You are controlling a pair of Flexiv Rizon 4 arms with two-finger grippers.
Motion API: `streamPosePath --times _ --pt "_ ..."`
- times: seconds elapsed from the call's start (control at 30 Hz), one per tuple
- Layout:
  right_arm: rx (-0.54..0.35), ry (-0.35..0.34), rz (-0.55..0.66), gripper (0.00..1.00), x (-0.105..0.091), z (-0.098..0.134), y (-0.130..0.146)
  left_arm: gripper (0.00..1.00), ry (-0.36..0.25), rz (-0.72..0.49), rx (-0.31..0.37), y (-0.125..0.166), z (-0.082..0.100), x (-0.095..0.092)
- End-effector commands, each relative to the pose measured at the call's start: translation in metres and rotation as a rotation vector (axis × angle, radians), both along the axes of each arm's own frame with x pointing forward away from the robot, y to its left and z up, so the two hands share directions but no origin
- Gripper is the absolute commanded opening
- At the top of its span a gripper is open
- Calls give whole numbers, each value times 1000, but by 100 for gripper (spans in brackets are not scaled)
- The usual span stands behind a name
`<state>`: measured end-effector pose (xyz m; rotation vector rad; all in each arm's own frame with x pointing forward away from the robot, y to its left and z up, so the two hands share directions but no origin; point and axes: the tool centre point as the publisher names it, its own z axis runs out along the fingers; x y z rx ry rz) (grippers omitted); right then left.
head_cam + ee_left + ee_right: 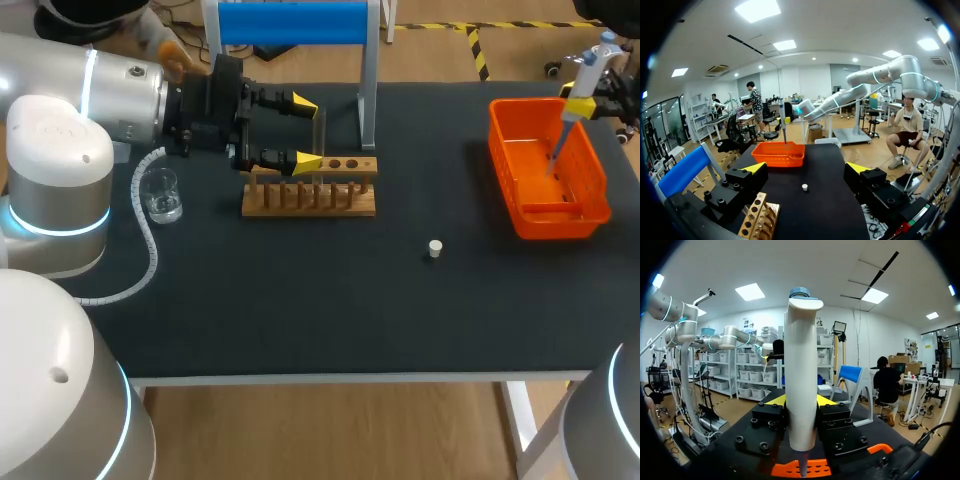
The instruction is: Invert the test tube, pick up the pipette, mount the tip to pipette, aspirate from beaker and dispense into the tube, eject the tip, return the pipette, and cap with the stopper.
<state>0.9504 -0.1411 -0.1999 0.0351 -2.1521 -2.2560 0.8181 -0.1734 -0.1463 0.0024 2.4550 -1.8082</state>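
Pipette [801, 355]: upright over the orange basket [590, 175] at the counter's [300, 300] far right, with its narrow lower end dipping inside the basket walls.
Right hand [800, 401]: both fingers are clamped against the pipette barrel from two sides.
Left hand [308, 131]: spread wide and holding nothing, with its tips just beside the wooden rack [310, 198].
Test tube [322, 135]: a faint clear tube seems to stand upright in the rack, just ahead of the left fingertips. Its contents cannot be made out.
Stopper [435, 248]: lies alone on the bare counter, between rack and basket.
Beaker [160, 195]: clear glass, well to the left of the rack. Whether it holds liquid is not evident.
Basket contents: nothing loose can be made out apart from the pipette's end.
Risk 1: the tip may snag on the basket's slotted wall if the pipette is lifted at a slant.
Risk 2: the open left hand, so near the rack, could knock the tube over if it swings.
Risk 3: the small stopper may roll if it is brushed.
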Motion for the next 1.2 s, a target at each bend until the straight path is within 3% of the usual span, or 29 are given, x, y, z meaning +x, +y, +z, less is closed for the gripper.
streamPosePath --times 0.03,1.0,1.2 --pt "-4 3 -3 0 0 0 0 100 -2 0 -3 1 -1 0" --pt "-4 3 -3 0 0 0 0 100 -4 8 1 1 0 -1" --pt "-4 3 -3 0 0 0 0 100 10 36 26 -22 15 11"
